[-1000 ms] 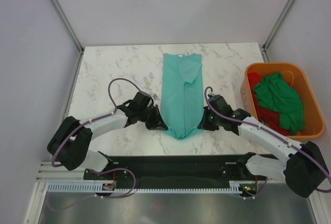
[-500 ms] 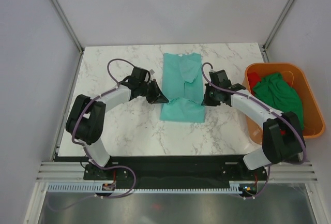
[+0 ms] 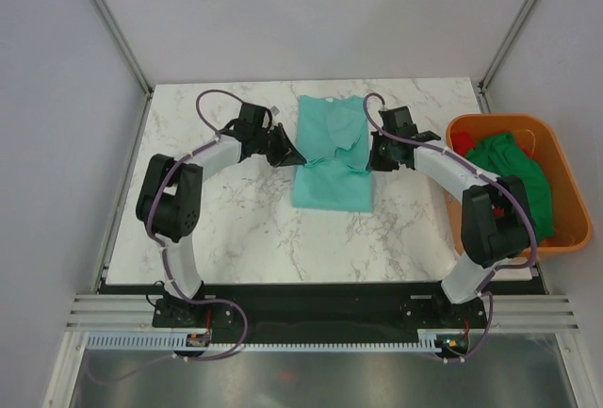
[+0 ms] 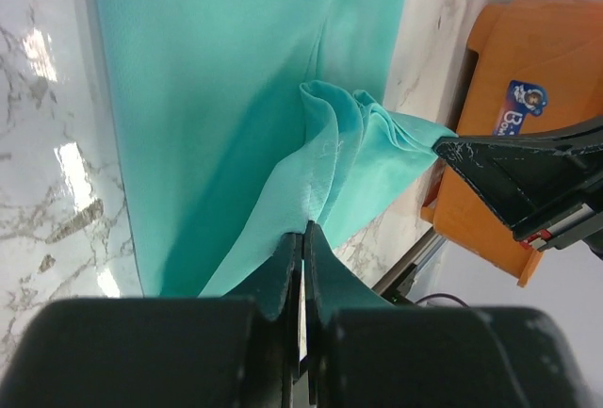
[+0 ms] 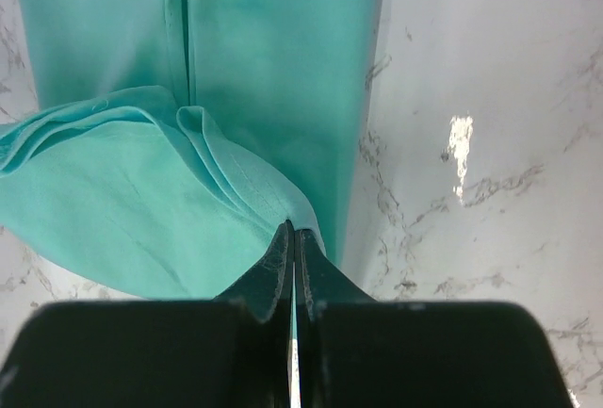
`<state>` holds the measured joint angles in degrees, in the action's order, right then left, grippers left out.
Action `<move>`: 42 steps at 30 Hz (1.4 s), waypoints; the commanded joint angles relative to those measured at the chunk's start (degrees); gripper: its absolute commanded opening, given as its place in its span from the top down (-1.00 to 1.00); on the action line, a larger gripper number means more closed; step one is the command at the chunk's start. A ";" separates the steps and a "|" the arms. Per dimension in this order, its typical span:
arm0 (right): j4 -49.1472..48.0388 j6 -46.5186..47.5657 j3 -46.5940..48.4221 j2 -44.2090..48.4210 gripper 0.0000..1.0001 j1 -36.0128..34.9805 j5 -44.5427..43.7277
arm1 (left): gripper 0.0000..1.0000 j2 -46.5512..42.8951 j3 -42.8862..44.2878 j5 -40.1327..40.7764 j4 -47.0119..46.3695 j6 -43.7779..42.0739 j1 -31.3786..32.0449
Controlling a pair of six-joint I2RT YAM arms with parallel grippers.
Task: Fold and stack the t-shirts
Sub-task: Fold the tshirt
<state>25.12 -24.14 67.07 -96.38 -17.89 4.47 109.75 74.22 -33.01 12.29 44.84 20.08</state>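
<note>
T-shirt [image 3: 332, 177], teal, lay partly folded on table [image 3: 221, 224] | left tool [image 3: 296, 156] pinched its edge | right tool [image 3: 370, 159] pinched opposite edge

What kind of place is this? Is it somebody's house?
Probably a robot lab booth, not a house: two robot arms fixed at a marble table, plain walls on metal posts all round, and a tub of shirts beside the teal shirt being folded.

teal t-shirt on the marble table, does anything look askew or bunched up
Nothing is damaged, but the light teal cloth t-shirt is mid-fold: the left gripper and right gripper pinch its lifted edge, which bunches in pleats between them rather than lying flat.
</note>
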 commanded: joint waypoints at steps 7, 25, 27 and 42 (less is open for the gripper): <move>-2.27 1.38 9.39 -5.39 1.00 1.98 0.45 | 0.95 5.90 8.22 -1.44 -0.61 -2.21 -2.41; -3.42 3.66 21.68 -17.43 0.81 4.09 1.33 | 0.82 16.19 20.26 -2.67 -0.52 -2.30 -4.96; -2.89 4.10 24.15 -18.84 0.59 4.09 1.42 | 0.50 15.93 21.66 -2.14 -0.61 -2.48 -5.40; -0.43 3.93 17.84 -12.08 0.28 4.71 3.00 | 0.21 6.08 13.60 -3.10 -0.52 -9.23 -4.52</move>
<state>24.84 -20.69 86.17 -111.13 -13.26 6.59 117.82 90.13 -33.41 12.23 40.56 13.10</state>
